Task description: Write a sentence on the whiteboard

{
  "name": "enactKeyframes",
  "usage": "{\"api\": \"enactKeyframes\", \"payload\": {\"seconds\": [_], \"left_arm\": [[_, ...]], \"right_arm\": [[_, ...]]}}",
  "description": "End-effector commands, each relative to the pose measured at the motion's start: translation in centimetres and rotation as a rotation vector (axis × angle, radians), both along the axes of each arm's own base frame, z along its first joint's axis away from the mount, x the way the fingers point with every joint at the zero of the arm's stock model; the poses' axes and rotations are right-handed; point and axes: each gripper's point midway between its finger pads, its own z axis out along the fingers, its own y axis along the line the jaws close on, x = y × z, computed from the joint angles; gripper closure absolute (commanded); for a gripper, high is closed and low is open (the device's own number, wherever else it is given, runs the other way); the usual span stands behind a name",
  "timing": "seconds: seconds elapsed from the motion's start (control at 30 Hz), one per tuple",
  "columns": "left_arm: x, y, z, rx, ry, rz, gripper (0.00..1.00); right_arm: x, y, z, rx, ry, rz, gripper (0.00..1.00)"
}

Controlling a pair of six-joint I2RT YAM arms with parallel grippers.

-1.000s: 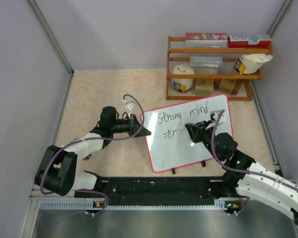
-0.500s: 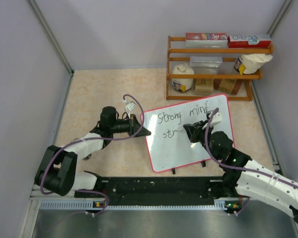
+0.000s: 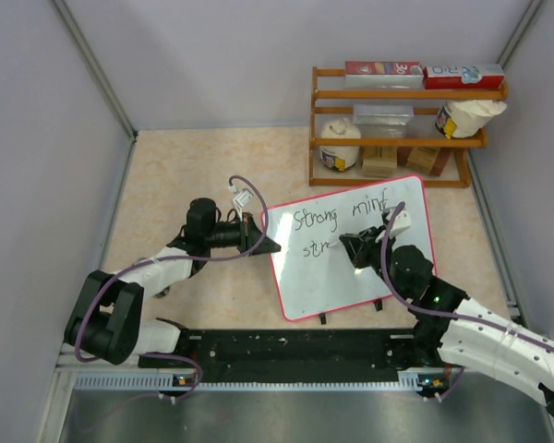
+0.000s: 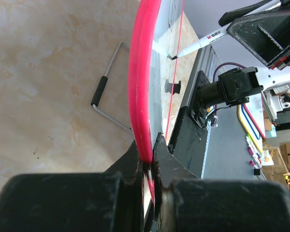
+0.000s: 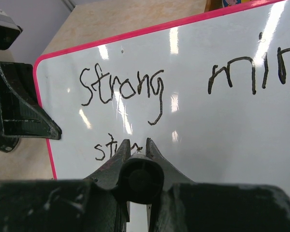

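Observation:
The whiteboard, red-framed, stands tilted at mid-table. Its sentence reads "Strong mind" on top, with "str" begun below. My left gripper is shut on the board's left edge; the left wrist view shows the red frame pinched between the jaws of that gripper. My right gripper is shut on a white marker pen, whose tip touches the board. In the right wrist view the pen's black end sits between the jaws of the right gripper, just right of "str".
A wooden rack with boxes, a clear plastic box and bags stands at the back right, just behind the board. The board's wire stand rests on the beige tabletop. A black rail runs along the near edge, and grey walls enclose the table.
My right gripper has shifted slightly left with the pen along the second line. The left arm and the board have stayed put.

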Motion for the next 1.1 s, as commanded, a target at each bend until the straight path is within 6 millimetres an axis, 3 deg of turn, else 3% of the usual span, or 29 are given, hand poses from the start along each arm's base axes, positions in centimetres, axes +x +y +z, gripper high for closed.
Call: {"api": "enactKeyframes", "payload": {"seconds": [0.0, 0.23, 0.5, 0.8, 1.07], "left_arm": [[1.0, 1.0, -3.2, 0.126, -0.125, 0.045, 1.0], [1.0, 1.0, -3.3, 0.128, -0.123, 0.048, 1.0], [1.0, 1.0, -3.3, 0.127, -0.12, 0.047, 1.0], [0.9, 1.0, -3.3, 0.124, -0.121, 0.045, 1.0], [0.9, 1.0, -3.4, 0.123, -0.118, 0.044, 1.0]], "right_arm": [[-0.7, -0.4, -2.2, -0.059, 0.039, 0.019, 1.0], [-1.0, -1.2, -2.8, -0.068, 0.046, 0.001, 1.0], [0.0, -2.3, -1.2, -0.046, 0.011, -0.086, 1.0], [1.2, -1.2, 1.5, -0.005, -0.031, -0.093, 1.0], [1.4, -0.3, 1.7, -0.005, -0.029, -0.065, 1.0]]}}
